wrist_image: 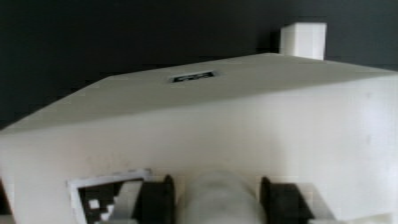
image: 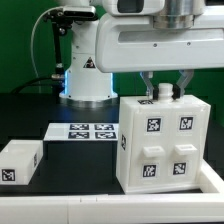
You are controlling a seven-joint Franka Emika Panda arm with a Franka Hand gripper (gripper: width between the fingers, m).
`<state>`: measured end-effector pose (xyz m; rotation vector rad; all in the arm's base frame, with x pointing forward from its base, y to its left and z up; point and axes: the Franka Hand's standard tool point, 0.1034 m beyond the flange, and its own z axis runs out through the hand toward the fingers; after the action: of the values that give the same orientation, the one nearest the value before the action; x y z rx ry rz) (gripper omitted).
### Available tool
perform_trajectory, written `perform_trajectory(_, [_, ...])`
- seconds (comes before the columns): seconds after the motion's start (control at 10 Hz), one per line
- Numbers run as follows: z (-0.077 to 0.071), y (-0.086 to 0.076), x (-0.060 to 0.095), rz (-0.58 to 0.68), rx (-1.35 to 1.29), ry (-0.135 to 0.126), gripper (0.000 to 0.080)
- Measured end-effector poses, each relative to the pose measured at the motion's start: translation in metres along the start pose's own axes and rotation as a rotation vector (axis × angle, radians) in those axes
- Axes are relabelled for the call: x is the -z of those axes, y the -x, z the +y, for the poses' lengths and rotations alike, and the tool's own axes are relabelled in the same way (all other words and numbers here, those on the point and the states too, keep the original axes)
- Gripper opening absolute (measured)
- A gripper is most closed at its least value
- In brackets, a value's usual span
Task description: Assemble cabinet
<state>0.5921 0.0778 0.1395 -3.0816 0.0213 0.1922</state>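
White cabinet point(image: 163, 140) bears black-and-white square tags, as does the white marker board point(image: 83, 131).

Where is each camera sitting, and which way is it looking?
Exterior view: sits off the arm, a little above the table, facing the cabinet, with the marker board on the exterior view's left. It shows the arm's white base and the gripper at the cabinet's top.
Wrist view: rides on the wrist, looking along the gripper onto the cabinet and its peg. Only the two dark fingers show.
Both share: the cabinet and the gripper.
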Motion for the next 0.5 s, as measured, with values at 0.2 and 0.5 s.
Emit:
perform_trajectory(0.2, [-0.0003,-0.0053,0.0011,0.009,-0.035,0.001,0.0222])
perform_trajectory(0.5, [-0.0010,-0.0072,0.0018,0.015,-0.070,0.001,0.0222])
